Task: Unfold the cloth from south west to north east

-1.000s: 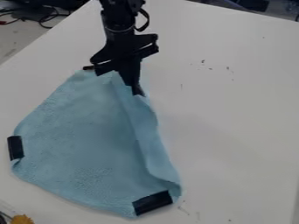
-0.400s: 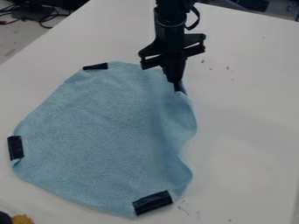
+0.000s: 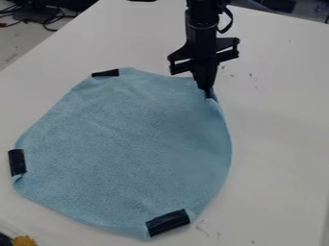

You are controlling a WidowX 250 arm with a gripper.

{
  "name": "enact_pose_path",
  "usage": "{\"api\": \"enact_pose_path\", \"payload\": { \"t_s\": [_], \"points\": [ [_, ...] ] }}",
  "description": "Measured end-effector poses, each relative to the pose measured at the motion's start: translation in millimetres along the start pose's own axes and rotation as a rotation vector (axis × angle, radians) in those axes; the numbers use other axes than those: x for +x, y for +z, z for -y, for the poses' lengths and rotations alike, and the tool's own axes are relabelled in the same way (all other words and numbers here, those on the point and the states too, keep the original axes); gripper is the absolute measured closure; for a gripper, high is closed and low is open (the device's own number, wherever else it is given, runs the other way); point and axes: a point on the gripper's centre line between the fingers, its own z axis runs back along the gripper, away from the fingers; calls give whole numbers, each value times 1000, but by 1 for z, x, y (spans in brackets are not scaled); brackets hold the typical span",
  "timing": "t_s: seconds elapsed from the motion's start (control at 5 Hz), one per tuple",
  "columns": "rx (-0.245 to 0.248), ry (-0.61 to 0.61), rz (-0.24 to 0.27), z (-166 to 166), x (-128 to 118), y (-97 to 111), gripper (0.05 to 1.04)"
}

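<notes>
1. White and smooth-looking, the bench [image 3: 276, 120] stretches beneath everything, its left edge slanting towards the far left corner; small dark marks dot the surface beyond the cloth's right side and near its closest tape strip.
2. Past the bench's left edge, dark and red cables [image 3: 48, 20] lie in loose loops.
3. Blue cloth [image 3: 122, 149] spreads broadly over the bench, nearer the left edge than the right. Its main face is open, with faint creases, and its right border bows outward in a long curve.
4. Black gripper [image 3: 210, 94] hangs down from the far side over the cloth's far right corner. Its fingers are narrow, close together, pinching that corner.
5. Three black tape strips lie at the cloth's other corners: one at the far left [image 3: 105, 73], one at the left [image 3: 17, 162] and one at the near right [image 3: 168, 222]. Just below the left strip, the cloth's border is slightly curled.
6. Towards the bench's near left corner sits a yellow-orange object [image 3: 24, 241], with a dark rounded object [image 3: 5, 239] beside it.
</notes>
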Motion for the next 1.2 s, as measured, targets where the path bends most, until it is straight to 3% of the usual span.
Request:
{"api": "enact_pose_path", "payload": {
  "t_s": [0.4, 0.6, 1.0, 1.2],
  "points": [
    [0, -2, -23, 11, 2, -16, 1007],
    [7, 5, -26, 16, 2, -21, 896],
    [26, 28, -5, 27, 1, -17, 290],
    [10, 30, 5, 38, 0, -10, 76]
  ]
}}
